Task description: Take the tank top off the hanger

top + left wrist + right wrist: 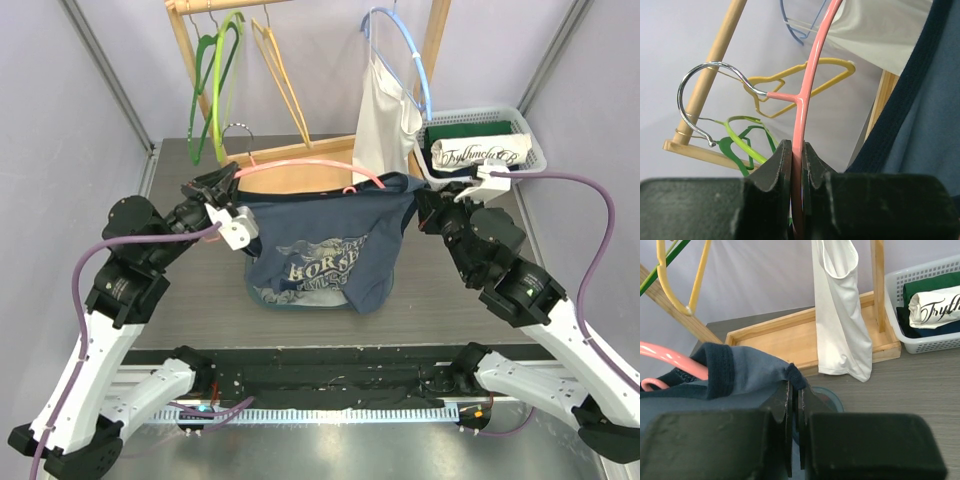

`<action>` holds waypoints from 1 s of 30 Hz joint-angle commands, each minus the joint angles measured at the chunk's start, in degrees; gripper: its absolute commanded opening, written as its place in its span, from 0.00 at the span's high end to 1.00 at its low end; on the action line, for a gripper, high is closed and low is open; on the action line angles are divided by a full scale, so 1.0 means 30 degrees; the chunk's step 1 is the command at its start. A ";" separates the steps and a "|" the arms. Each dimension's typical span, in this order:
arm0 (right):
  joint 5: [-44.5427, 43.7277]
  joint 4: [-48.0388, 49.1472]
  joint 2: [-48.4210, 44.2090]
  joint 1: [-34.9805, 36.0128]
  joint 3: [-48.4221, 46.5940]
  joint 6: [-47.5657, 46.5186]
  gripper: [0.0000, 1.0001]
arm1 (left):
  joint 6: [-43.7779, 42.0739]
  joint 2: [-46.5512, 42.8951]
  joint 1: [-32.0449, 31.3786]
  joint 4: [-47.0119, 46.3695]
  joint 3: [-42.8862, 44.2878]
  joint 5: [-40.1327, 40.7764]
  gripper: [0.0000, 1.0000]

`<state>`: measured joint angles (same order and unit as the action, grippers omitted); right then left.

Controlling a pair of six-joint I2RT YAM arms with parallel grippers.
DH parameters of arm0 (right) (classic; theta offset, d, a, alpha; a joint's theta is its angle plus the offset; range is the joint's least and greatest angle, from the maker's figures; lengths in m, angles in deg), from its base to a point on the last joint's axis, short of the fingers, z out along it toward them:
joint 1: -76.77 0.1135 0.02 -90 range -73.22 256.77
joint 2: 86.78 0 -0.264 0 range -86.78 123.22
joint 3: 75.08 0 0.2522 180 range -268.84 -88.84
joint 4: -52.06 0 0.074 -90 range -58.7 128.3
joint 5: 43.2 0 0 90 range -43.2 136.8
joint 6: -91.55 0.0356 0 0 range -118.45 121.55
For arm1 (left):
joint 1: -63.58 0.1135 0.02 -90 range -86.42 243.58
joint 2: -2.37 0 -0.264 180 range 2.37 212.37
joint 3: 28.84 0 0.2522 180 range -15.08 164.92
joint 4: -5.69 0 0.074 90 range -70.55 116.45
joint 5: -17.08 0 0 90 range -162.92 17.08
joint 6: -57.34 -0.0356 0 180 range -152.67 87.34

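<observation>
A navy tank top with a pale print hangs over the table from a pink hanger that has a metal hook. My left gripper is shut on the hanger just left of its hook. In the left wrist view the pink hanger runs up from between the closed left gripper, with the tank top at right. My right gripper is shut on the top's right edge. In the right wrist view a fold of the tank top is pinched in the right gripper, and the pink hanger pokes out at left.
A wooden rack stands behind, carrying green hangers, a yellow hanger and a white top on a blue hanger. A white basket of folded clothes sits at the back right.
</observation>
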<state>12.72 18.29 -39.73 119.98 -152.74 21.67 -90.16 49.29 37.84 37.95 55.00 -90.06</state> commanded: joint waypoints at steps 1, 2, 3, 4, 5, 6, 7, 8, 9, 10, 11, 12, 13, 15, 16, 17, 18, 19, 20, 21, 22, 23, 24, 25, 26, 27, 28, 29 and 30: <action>-0.0123 -0.0828 -0.0652 -0.0338 0.0352 0.0207 0.99 | -0.0523 0.0561 0.0229 -0.2153 0.1042 0.0646 0.96; -0.0122 -0.0917 -0.0769 -0.0338 0.0439 0.0237 0.99 | -0.0436 0.1056 0.0200 -0.2328 0.1420 0.0734 0.97; -0.0064 -0.1005 -0.0799 -0.0338 0.0643 0.0237 0.99 | -0.0174 0.1322 0.0200 -0.2619 0.1627 0.0938 0.98; -0.0035 -0.1035 -0.0713 -0.0338 0.0732 0.0208 0.99 | 0.0351 0.1643 0.0142 -0.2912 0.1890 0.1056 1.00; -0.0006 -0.1006 -0.0654 -0.0338 0.0762 0.0266 0.99 | 0.1139 0.1908 0.0083 -0.3379 0.2531 0.1202 1.00; 0.0053 -0.1035 -0.0305 -0.0338 0.0791 0.0295 0.99 | 0.1582 0.2316 0.0054 -0.3529 0.2827 0.1117 1.00; 0.0198 -0.0977 -0.0157 -0.0338 0.0763 0.0296 0.99 | 0.1848 0.2436 -0.0034 -0.3676 0.3091 0.1000 1.00; 0.0461 -0.0947 0.0077 -0.0367 0.0762 0.0383 0.99 | 0.2314 0.2525 -0.0063 -0.3851 0.3384 0.0622 1.00; 0.0493 -0.0918 0.0398 -0.0396 0.0791 0.0354 0.99 | 0.2609 0.2525 -0.0122 -0.3882 0.3474 0.0473 1.00; 0.0580 -0.0860 0.0605 -0.0454 0.0763 0.0354 0.99 | 0.2815 0.2467 -0.0122 -0.3882 0.3591 0.0297 1.00; 0.0900 -0.0801 0.0752 -0.0600 0.0791 0.0325 0.99 | 0.3078 0.2351 -0.0151 -0.3882 0.3563 0.0122 1.00; 0.1135 -0.0598 0.0898 -0.0659 0.0908 0.0325 0.99 | 0.3023 0.2292 -0.0123 -0.3882 0.3475 0.0062 1.00; 0.1398 -0.0480 0.0958 -0.0718 0.0996 0.0296 0.99 | 0.2993 0.2117 -0.0122 -0.3882 0.3388 0.0032 1.00; 0.2041 -0.0071 0.1075 -0.0806 0.1142 0.0179 0.99 | 0.2615 0.1969 -0.0123 -0.3882 0.3037 0.0061 1.00; 0.2452 0.0251 0.1104 -0.0806 0.1259 0.0062 0.99 | 0.2438 0.1911 -0.0151 -0.3853 0.2948 0.0032 1.00; 0.2891 0.0573 0.1163 -0.0806 0.1348 -0.0084 0.99 | 0.2291 0.1939 -0.0123 -0.3882 0.2715 -0.0055 1.00; 0.3707 0.1504 0.1279 -0.0835 0.1522 -0.0607 0.99 | 0.2058 0.1997 -0.0151 -0.3882 0.2684 -0.0259 1.00; 0.4179 0.2036 0.1455 -0.0836 0.1582 -0.0816 0.99 | 0.1998 0.2230 -0.0152 -0.3911 0.2684 -0.0406 1.00; 0.4445 0.2534 0.1572 -0.0836 0.1583 -0.1195 0.99 | 0.1939 0.2435 -0.0152 -0.4143 0.2742 -0.0494 1.00; 0.5347 0.3728 0.1719 -0.0836 0.1583 -0.2011 0.99 | 0.1938 0.2670 -0.0152 -0.4378 0.2829 -0.0553 0.99; 0.5820 0.4349 0.2068 -0.0836 0.1583 -0.2512 0.99 | 0.1880 0.2904 -0.0210 -0.4641 0.3323 -0.0496 0.99; 0.6347 0.4965 0.2217 -0.0865 0.1583 -0.2981 0.99 | 0.1851 0.3602 -0.0355 -0.4673 0.3705 -0.0379 0.99; 0.7222 0.6131 0.2392 -0.0836 0.1612 -0.3827 0.99 | 0.1792 0.3928 -0.0415 -0.4673 0.4115 -0.0175 0.99; 0.7782 0.6549 0.2539 -0.0836 0.1641 -0.4212 0.99 | 0.1821 0.4338 -0.0444 -0.4702 0.5018 0.0204 0.99; 0.8339 0.7104 0.2888 -0.0807 0.1728 -0.4564 0.99 | 0.1908 0.4864 -0.0503 -0.4702 0.5462 0.0382 1.00; 0.8692 0.7341 0.3066 -0.0806 0.1729 -0.4916 0.99 | 0.1967 0.5101 -0.0532 -0.4702 0.5873 0.0529 1.00; 0.9363 0.7257 0.3271 -0.0806 0.1729 -0.4919 0.99 | 0.1997 0.5220 -0.0532 -0.4702 0.6312 0.0704 1.00; 0.9689 0.7082 0.3534 -0.0806 0.2019 -0.4890 0.99 | 0.1881 0.5366 -0.0532 -0.4673 0.6432 0.0735 1.00; 1.0040 0.7080 0.3623 -0.0806 0.2341 -0.4687 0.99 | 0.1735 0.5338 -0.0561 -0.4644 0.6462 0.0793 1.00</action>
<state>35.36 33.31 -30.18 117.77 -147.91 11.03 -84.08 65.81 36.42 30.87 70.02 -89.76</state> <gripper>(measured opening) 0.050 0.129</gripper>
